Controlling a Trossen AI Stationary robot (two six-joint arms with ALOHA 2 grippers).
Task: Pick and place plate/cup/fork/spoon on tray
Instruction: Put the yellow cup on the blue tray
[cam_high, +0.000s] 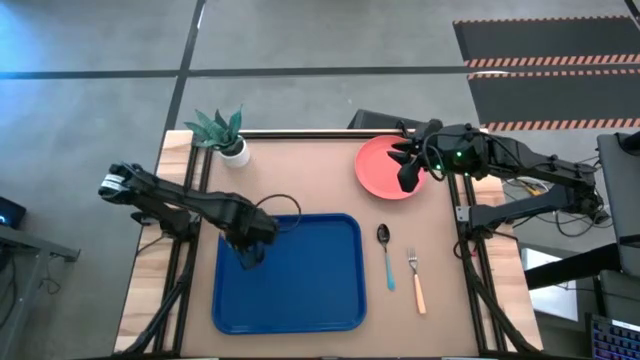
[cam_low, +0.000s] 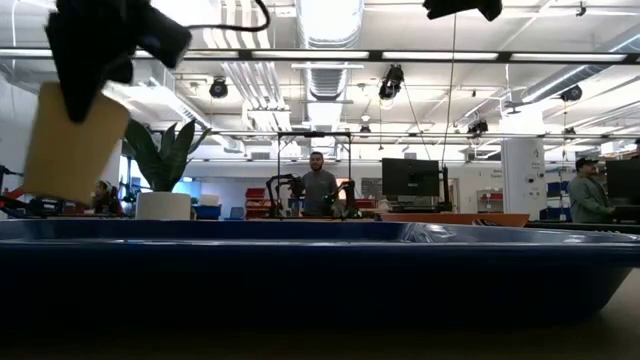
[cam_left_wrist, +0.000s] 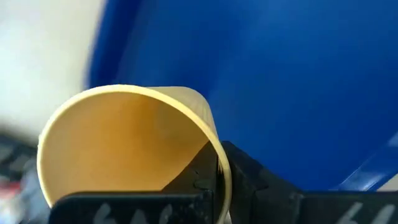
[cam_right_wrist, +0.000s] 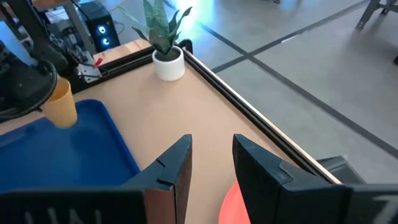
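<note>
My left gripper (cam_high: 248, 250) is over the left far part of the blue tray (cam_high: 310, 285) and is shut on the orange-yellow cup (cam_left_wrist: 124, 149). The gripper hides the cup in the high view. The cup also shows in the low view (cam_low: 75, 140) and the right wrist view (cam_right_wrist: 61, 106). My right gripper (cam_high: 408, 176) is open and hovers above the coral-pink plate (cam_high: 385, 165) at the table's far right; its fingers (cam_right_wrist: 180, 165) stand apart over the plate's edge (cam_right_wrist: 233, 202). The blue-handled spoon (cam_high: 386, 256) and the orange-handled fork (cam_high: 415, 280) lie on the table to the right of the tray. My left gripper holds the cup by its rim wall (cam_left_wrist: 219, 163), with one finger (cam_left_wrist: 198, 177) inside the cup and one (cam_left_wrist: 255, 180) outside. The fingers come from above. The cup hangs below them, nearly upright and lifted clear above the tray (cam_low: 320, 270).
A white pot with a green plant (cam_high: 235, 150) stands at the table's far left corner. People stand in the room beyond the table, one in the middle (cam_low: 318, 185) and one at the right (cam_low: 590, 190).
</note>
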